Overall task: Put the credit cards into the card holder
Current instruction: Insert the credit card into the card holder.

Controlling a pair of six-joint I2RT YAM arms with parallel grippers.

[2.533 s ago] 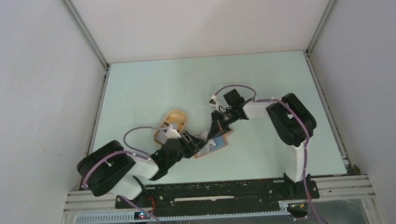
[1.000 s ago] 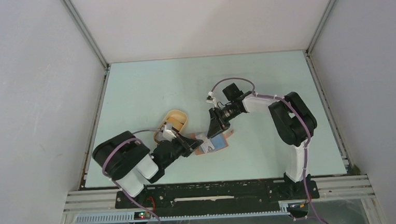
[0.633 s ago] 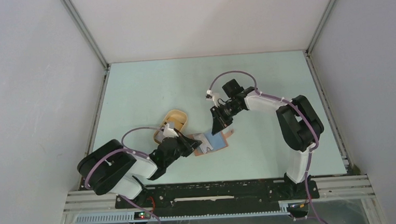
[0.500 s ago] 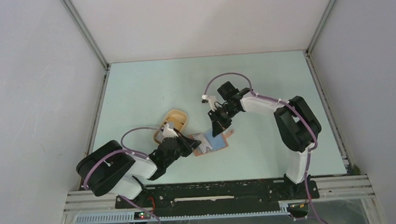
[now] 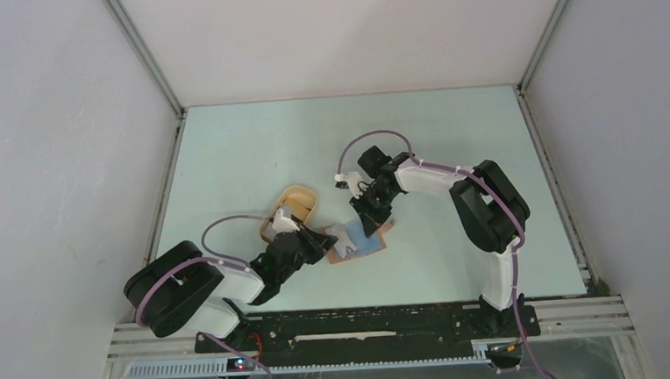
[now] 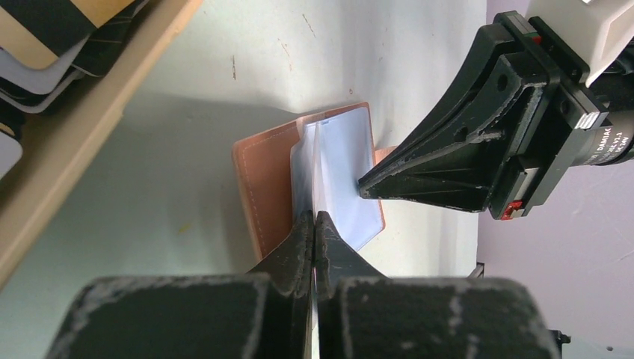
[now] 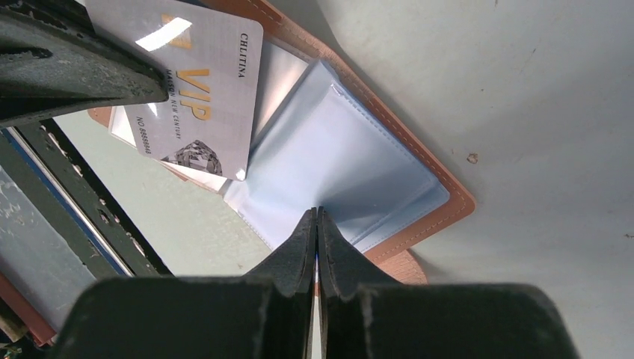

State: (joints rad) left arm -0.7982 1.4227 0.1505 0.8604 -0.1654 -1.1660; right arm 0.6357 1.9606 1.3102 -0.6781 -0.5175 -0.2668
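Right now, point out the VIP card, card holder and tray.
VIP card (image 7: pixel 196 90): right wrist view, printed face.
card holder (image 7: pixel 340 161): right wrist view, blue inner sleeve.
tray (image 5: pixel 300 198): top view, bare far end.

"VIP", "CHLITINA" on white card (image 7: pixel 196 97)

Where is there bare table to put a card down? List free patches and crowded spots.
Free: the far half of the table beyond the tan tray; the patch between the card holder and the right arm. Crowded: around the holder, where left gripper and right gripper meet.
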